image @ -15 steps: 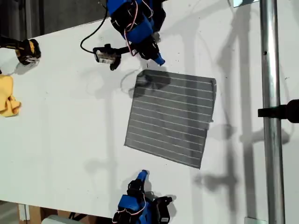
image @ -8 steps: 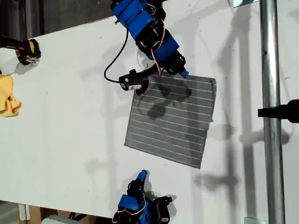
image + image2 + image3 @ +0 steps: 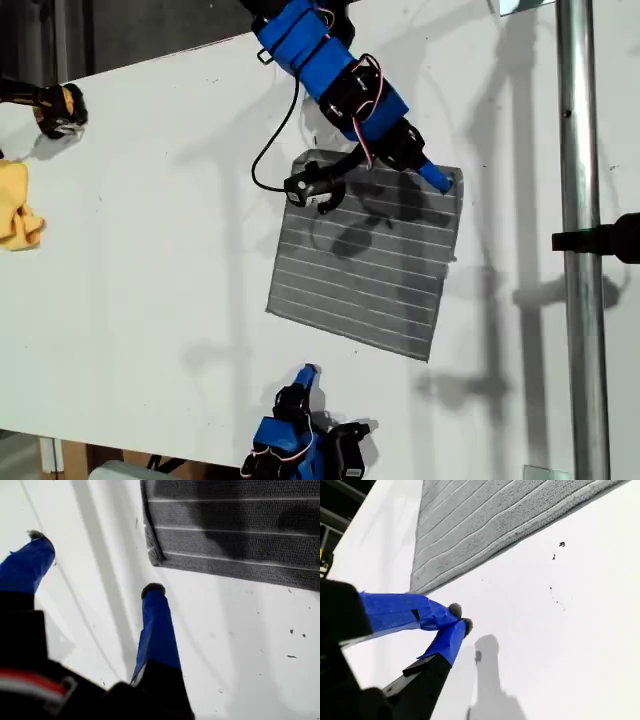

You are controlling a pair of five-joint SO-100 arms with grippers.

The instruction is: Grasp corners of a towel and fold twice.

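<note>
- My first gripper has its two blue fingers spread wide apart, holding nothing. It hovers just off one corner of the towel, which I judge is the line-up for pinching that corner.
- My second gripper has its fingertips pressed together on nothing. It sits over the bare table, apart from the towel's near edge, and looks parked until a corner on that side is needed.
- The towel lies flat and fully spread, not yet folded. All four corners are free, so each is open to a grasp.
- In the exterior view the first arm crosses above the towel and casts a shadow on it. Only one blue tip shows there, beside the corner, so the open jaws read only from the wrist camera.
- I cannot tell whether the fingertips touch the table beside the towel.
- Well away from the towel, a yellow cloth is cut off by the frame edge.
</note>
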